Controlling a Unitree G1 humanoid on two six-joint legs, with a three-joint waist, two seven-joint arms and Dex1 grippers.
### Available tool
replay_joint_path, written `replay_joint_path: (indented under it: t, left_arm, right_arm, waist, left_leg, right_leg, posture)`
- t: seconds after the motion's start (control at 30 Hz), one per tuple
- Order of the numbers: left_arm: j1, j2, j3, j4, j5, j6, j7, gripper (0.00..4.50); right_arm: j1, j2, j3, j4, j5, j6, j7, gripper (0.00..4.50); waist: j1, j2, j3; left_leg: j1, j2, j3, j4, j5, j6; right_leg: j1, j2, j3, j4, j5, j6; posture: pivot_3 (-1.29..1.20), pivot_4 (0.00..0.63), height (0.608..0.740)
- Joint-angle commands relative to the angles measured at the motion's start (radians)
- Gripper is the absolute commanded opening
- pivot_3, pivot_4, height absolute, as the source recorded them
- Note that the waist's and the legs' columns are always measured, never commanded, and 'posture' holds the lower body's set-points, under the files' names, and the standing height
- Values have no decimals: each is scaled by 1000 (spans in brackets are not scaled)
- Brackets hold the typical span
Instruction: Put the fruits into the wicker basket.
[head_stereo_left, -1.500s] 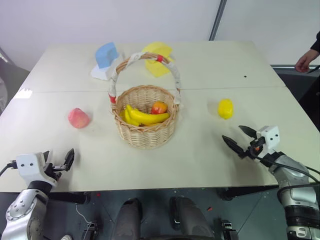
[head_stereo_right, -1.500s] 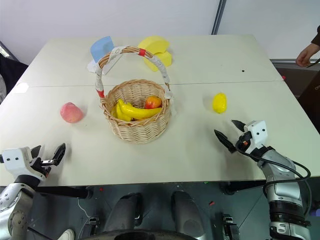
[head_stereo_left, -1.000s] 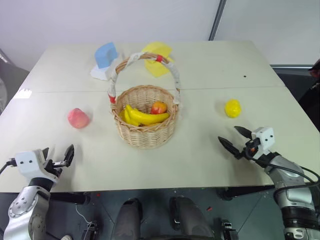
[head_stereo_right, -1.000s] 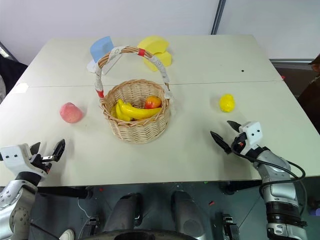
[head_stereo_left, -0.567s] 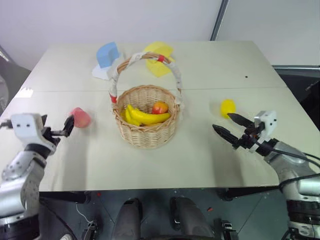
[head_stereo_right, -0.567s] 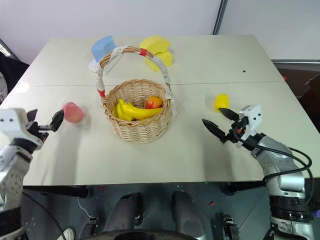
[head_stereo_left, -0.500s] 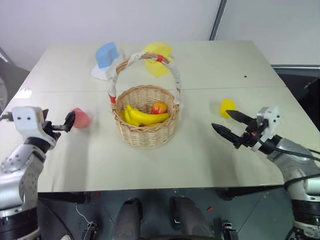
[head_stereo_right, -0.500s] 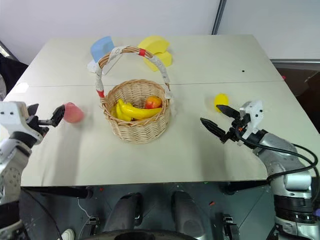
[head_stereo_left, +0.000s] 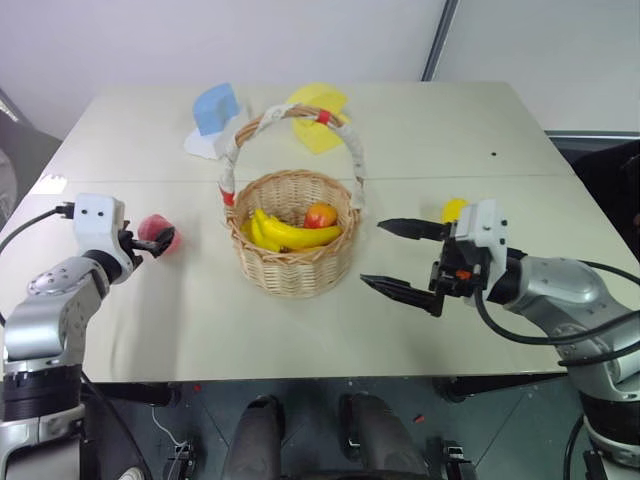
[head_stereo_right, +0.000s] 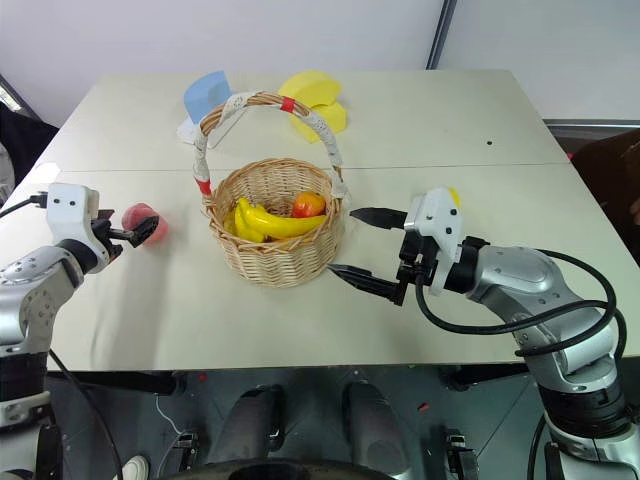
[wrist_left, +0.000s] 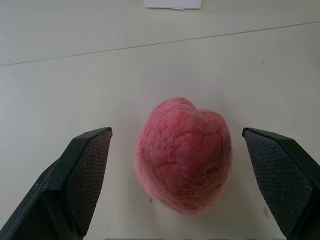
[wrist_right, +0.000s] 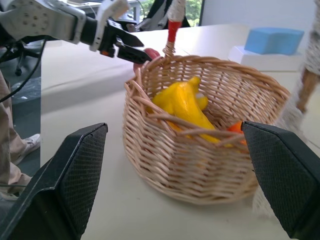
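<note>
Swinging inward, the right gripper (head_stereo_left: 402, 258) now faces the wicker basket (head_stereo_left: 293, 232), fingers wide and empty — the lemon (head_stereo_left: 454, 208) lies behind it, ungrasped. Having risen from the table's near edge, the left gripper (head_stereo_left: 148, 243) brackets the peach (wrist_left: 183, 154) with wide jaws — a grasp looks imminent.

Bright, even light falls from overhead. The pale table (head_stereo_left: 200, 300) shows mild glare at its far left edge, and soft shadows lie under the wicker basket (head_stereo_left: 295, 245). Just ahead of the left gripper (wrist_left: 180, 170), the peach (wrist_left: 184, 155) is sharp; background beyond the right gripper (wrist_right: 175, 165) blurs.
</note>
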Motion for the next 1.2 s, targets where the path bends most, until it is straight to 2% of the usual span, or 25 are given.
replay_joint_path:
  t: [0.03, 0.13, 0.23, 0.27, 0.3, 0.37, 0.4, 0.43, 0.53, 0.6, 0.67, 0.73, 0.8, 0.87, 0.97, 1.07, 1.13, 1.2]
  left_arm:
    - [-47, 17, -27, 40, 41, -11, -12, 4500]
    - [-83, 19, -73, 107, 87, -20, -14, 4500]
    - [-104, 2, -68, 135, 89, -32, -19, 4500]
    - [-110, -7, -59, 139, 86, -37, -14, 3955]
    - [-114, -8, -57, 141, 87, -39, -17, 3663]
    - [-116, -4, -60, 140, 95, -39, -24, 2734]
    - [-111, 3, -59, 134, 99, -39, -26, 2447]
    - [-99, 15, -44, 118, 97, -37, -29, 2382]
    - [-51, 38, 20, 50, 66, -33, -55, 2382]
    - [29, 57, 110, -121, -55, -34, -175, 2382]
    - [81, 71, 183, -311, -241, 44, -281, 2382]
    - [89, 79, 192, -440, -379, 115, -318, 2382]
    - [57, 80, 145, -524, -462, 174, -299, 2382]
    - [-8, 60, 56, -571, -474, 204, -247, 2382]
    - [-128, -4, -100, -557, -390, 208, -147, 2382]
    - [-187, -53, -223, -514, -309, 189, -110, 2382]
    - [-212, -97, -264, -476, -281, 171, -97, 3407]
    - [-223, -124, -281, -460, -269, 151, -104, 4245]
  right_arm:
    - [-22, 11, 14, -37, 2, -9, -3, 4448]
    - [-37, 20, 31, -38, 3, -14, -6, 4448]
    - [-44, 26, 38, -37, 1, -17, -7, 4448]
    - [-45, 28, 41, -37, -1, -19, -9, 4500]
    - [-46, 30, 41, -37, -2, -20, -10, 4500]
    - [-47, 32, 42, -38, -1, -19, -14, 4500]
    - [-46, 32, 41, -39, -3, -21, -14, 4500]
    - [-47, 31, 40, -40, -5, -23, -15, 4500]
    - [-49, 28, 32, -39, -11, -28, -17, 4500]
    - [-55, 20, 15, -27, -11, -32, -15, 4500]
    - [-62, 8, -5, -6, -12, -36, -7, 4500]
    - [-66, -4, -17, 15, -19, -42, 6, 4500]
    - [-71, -14, -21, 38, -31, -50, 21, 4500]
    - [-78, -20, -23, 56, -38, -54, 28, 4500]
    - [-86, -23, -23, 74, -53, -58, 31, 4500]
    - [-77, -28, -37, 80, -61, -52, 23, 4500]
    - [-66, -24, -58, 92, -63, -47, 4, 4500]
    - [-63, -5, -88, 116, -49, -27, -38, 4500]
  waist:
    - [0, 0, 0]
    - [-1, 0, 0]
    - [-4, 0, 0]
    - [-3, 0, 0]
    - [-1, 0, 0]
    - [0, 0, 0]
    - [0, 0, 0]
    - [0, 0, 0]
    - [-7, 0, 0]
    - [-9, -1, 0]
    - [-6, -1, 1]
    - [6, -1, 1]
    - [10, -1, 0]
    - [7, -1, 0]
    - [2, -1, 0]
    - [-4, -1, 0]
    - [-6, -1, 0]
    - [-6, -1, 0]
  left_leg:
    - [0, 0, 0, 0, 0, 0]
    - [0, 0, 0, 0, 0, 0]
    - [0, 0, 0, 0, 0, 0]
    - [0, 0, 0, 0, 0, 0]
    - [0, 0, 0, 0, 0, 0]
    - [0, 0, 0, 0, 0, 0]
    - [0, 0, 0, 0, 0, 0]
    - [0, 0, 0, 0, 0, 0]
    - [0, 0, 0, 0, 0, 0]
    - [0, 1, 0, -1, 0, 0]
    - [-1, 1, 0, -1, 0, 0]
    - [-2, 1, 0, -1, 0, 0]
    - [-1, 0, 0, 1, 0, 0]
    - [0, -1, 1, 2, 0, 0]
    - [0, -2, 1, 3, 0, 0]
    - [0, -1, 1, 2, 0, 0]
    - [0, -1, 0, 1, 0, 0]
    - [0, 0, 0, 0, 0, 0]
  right_leg:
    - [0, 0, 0, 0, 0, 0]
    - [0, 0, 0, 0, 0, 0]
    - [0, 0, 0, 0, 0, 0]
    - [0, 0, 0, 0, 1, 1]
    - [0, 0, 0, 0, 1, 3]
    - [0, 0, 0, 0, 2, 3]
    - [0, 0, 0, 0, 2, 3]
    - [0, 0, 0, 0, 2, 3]
    - [0, 0, 0, 0, 2, 3]
    - [-1, 0, 0, 0, 2, 3]
    - [-2, 0, 0, 0, 1, 2]
    - [-2, -1, 0, 0, 0, 0]
    - [0, -3, -1, 0, -1, 0]
    - [2, -4, -1, -1, -1, 0]
    - [3, -3, 0, 0, -1, 1]
    - [3, -1, 0, 0, 0, 2]
    - [2, 0, 1, 0, 2, 5]
    - [1, 1, 1, 1, 1, 6]
  posture:
    - [0, 150, 740]
    - [0, 150, 740]
    - [0, 150, 740]
    - [0, 150, 740]
    - [0, 150, 740]
    - [0, 150, 740]
    - [0, 150, 740]
    - [0, 150, 740]
    - [0, 150, 740]
    - [0, 150, 740]
    - [0, 150, 740]
    - [0, 150, 740]
    - [0, 150, 740]
    - [0, 150, 740]
    - [0, 150, 740]
    - [0, 150, 740]
    - [0, 150, 740]
    - [0, 150, 740]
